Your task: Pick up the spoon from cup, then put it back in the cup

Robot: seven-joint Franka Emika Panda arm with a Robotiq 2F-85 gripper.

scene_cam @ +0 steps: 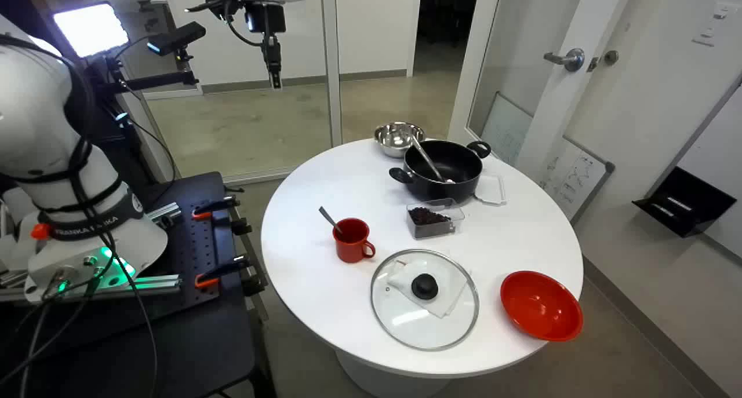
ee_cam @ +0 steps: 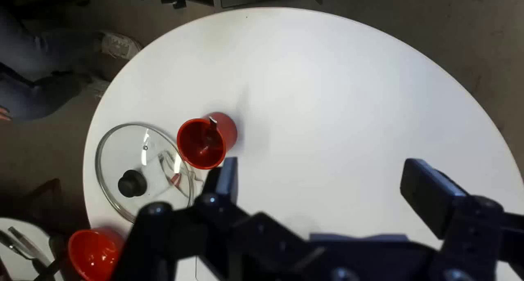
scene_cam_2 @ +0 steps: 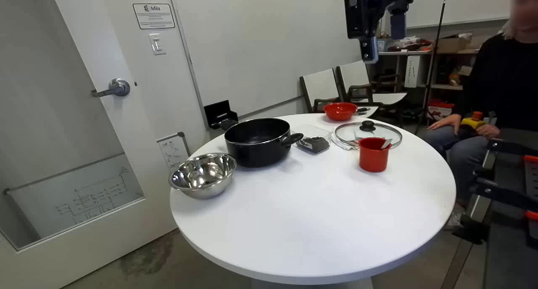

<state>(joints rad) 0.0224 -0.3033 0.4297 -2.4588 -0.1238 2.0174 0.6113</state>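
Nearest in the wrist view, the fingers (ee_cam: 425, 199) are spread wide apart, with nothing gripped between them; in both exterior views they are seen held high, well apart from the round white worktop (scene_cam: 310, 288).

In an exterior view, a red mug (scene_cam: 351, 249) is set at the worktop's left, its handle turned to the right; the spoon (scene_cam: 327, 215) is stood inside, its shaft leaned over the rim and slanted to the left. Nearer, to the mug's right, a black-knobbed glass lid (scene_cam: 425, 287) is laid over a white cloth-like piece (scene_cam: 446, 302), and farther right a red bowl (scene_cam: 542, 305) is placed at the edge. Farther back, dark bits (scene_cam: 428, 215) are held in a clear container (scene_cam: 432, 230), just beside a black pot (scene_cam: 443, 193), and a steel bowl (scene_cam: 392, 149) is set at the pot's far left.

The room is bounded on the far side by a glass partition (scene_cam: 331, 68), and at the right by a lever-handled door (scene_cam: 556, 97). At the left, the robot's base (scene_cam: 93, 212) is mounted on a black stand (scene_cam: 191, 328). In an exterior view, a wide whiteboard (scene_cam_2: 256, 45) is hung at the far side, chairs (scene_cam_2: 321, 87) are placed beyond the worktop, and at the right a person (scene_cam_2: 500, 78) in dark clothing is seated near shelves (scene_cam_2: 447, 87).
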